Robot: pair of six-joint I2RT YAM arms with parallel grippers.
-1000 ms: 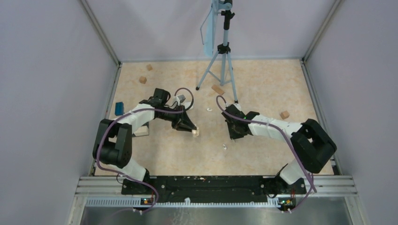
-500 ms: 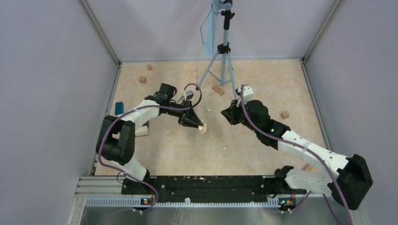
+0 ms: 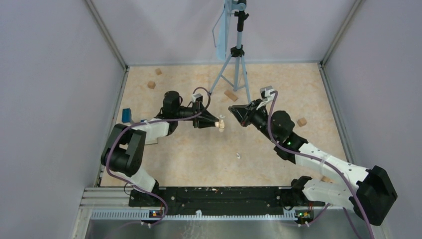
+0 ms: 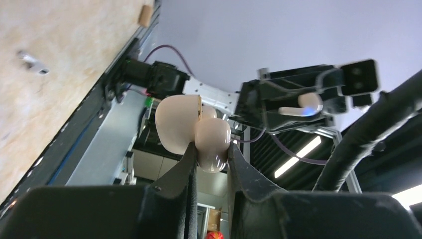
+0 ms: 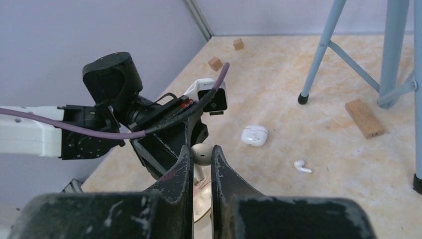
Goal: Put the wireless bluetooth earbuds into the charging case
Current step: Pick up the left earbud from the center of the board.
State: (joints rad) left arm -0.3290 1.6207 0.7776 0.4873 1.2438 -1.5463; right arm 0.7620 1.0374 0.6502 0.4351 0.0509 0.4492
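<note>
Fingers of my left pincer (image 4: pixel 211 152) are clamped on the small rounded cream plastic charging case (image 4: pixel 176 124). Its lid is hinged open, and I hold it in the air above the middle of the tan worktop (image 3: pixel 189 159). My right pincer (image 5: pixel 200 154) is closed on one tiny white plastic earbud (image 4: pixel 298 108), near the case but not in it. Another white earbud (image 5: pixel 300 166) lies loose on the worktop. It is near a closed white case (image 5: pixel 255 135) and a tan wooden block (image 5: pixel 365 117) beside the blue tripod (image 5: pixel 323 45).
</note>
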